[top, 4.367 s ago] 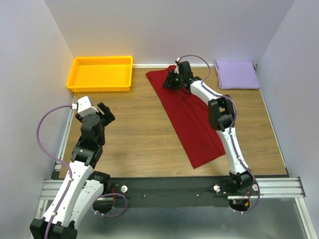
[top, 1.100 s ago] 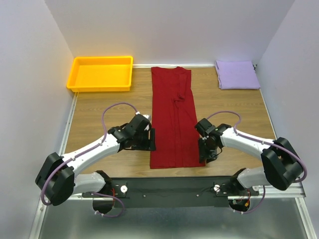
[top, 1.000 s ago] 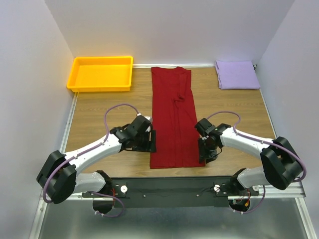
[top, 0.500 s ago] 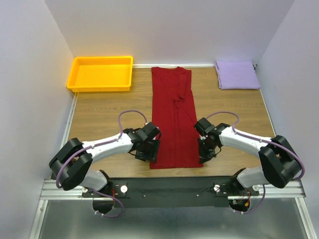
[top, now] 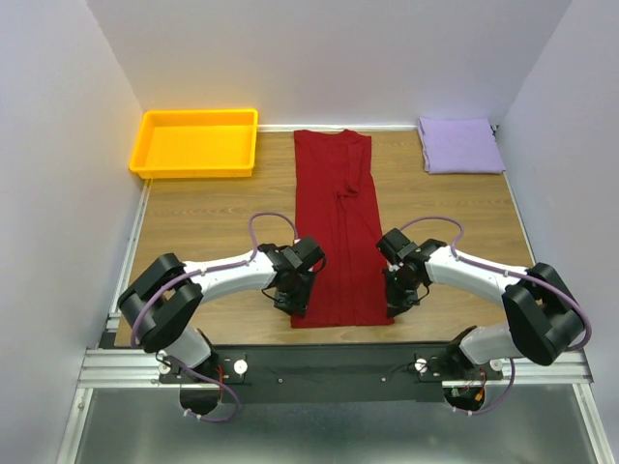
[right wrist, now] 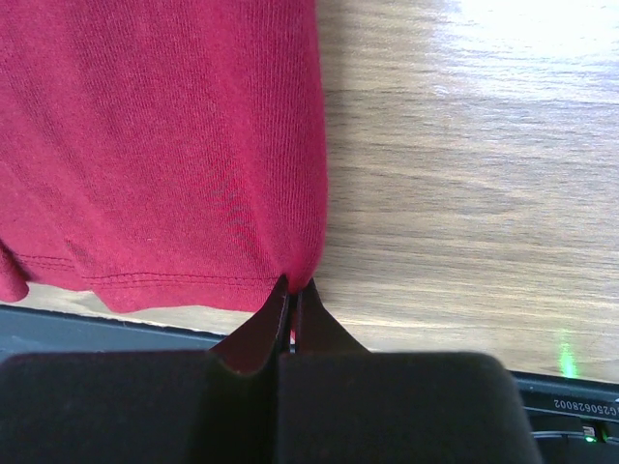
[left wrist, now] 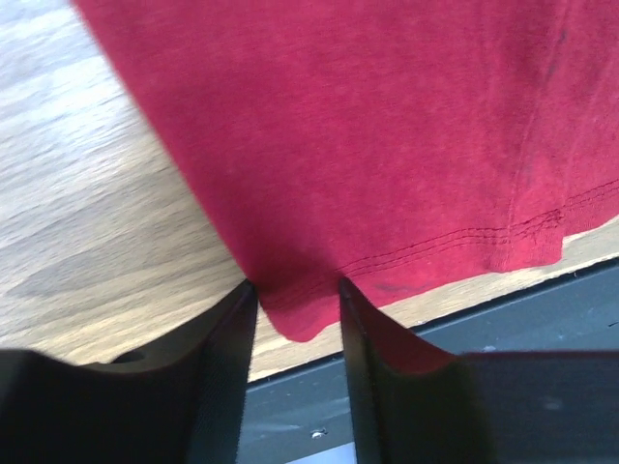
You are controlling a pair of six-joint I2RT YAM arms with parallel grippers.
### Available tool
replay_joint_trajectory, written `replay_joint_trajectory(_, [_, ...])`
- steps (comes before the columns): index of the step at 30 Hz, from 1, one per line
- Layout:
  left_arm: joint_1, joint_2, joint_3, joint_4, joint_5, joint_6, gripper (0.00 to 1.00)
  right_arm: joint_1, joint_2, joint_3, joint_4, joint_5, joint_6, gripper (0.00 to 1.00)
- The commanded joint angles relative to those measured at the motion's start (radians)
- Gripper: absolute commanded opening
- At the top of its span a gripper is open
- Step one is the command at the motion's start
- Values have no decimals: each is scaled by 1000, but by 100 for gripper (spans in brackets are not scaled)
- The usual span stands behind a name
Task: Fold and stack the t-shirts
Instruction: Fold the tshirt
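Over the last few seconds the left arm (top: 227, 275) has swung in from the side, and its jaws now sit at the near left corner of the red shirt (top: 334, 217). The right arm (top: 474, 275) has moved to the near right corner. The shirt lies mid-surface as a long narrow strip, collar end far, hem just beside the near edge. In the left wrist view the two fingers (left wrist: 227, 367) straddle the hem corner with a narrow gap between them, so those jaws haven't pinched yet. In the right wrist view the jaws are squeezed together with the corner of the hem caught at their tips. We read this as the start of the crosswise fold, both near corners being gathered. Next the left jaws need to close on that corner, through every layer if they can. Then both arms should lift together and carry the hem toward the collar, keeping the edge taut and level. The slack, creased fabric around the strip's middle could bunch under the fold. The lavender shirt (top: 460, 145) lies already folded in the far right corner of the surface (top: 213, 208), well apart, likely where the stack will go. The yellow tray (top: 198, 113) sits far left, also well apart. We see nothing in the fold's path.
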Motion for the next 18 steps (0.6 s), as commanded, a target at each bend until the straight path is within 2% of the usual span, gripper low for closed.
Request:
replay_joint_trajectory(1, [-23,57,23,-40,-15,9,44,1,-3,-17,1,15,-17,1])
replay_joint_trajectory(6, [-32,67,31,-64,-17,-2,39,1,-19,-17,1,10,-20,1])
replay_joint_trajectory(9, [-36,73,33,-72,-18,-2,31,1,-17,-16,2,7,-21,1])
replay_joint_trajectory(15, [-49,63,36,-97,-17,0,3,1,-45,-29,1,-45,-32,1])
replay_joint_trajectory(18, [-69,42,36,-123,3,-5,0,1,-68,-36,-5,-96,-37,1])
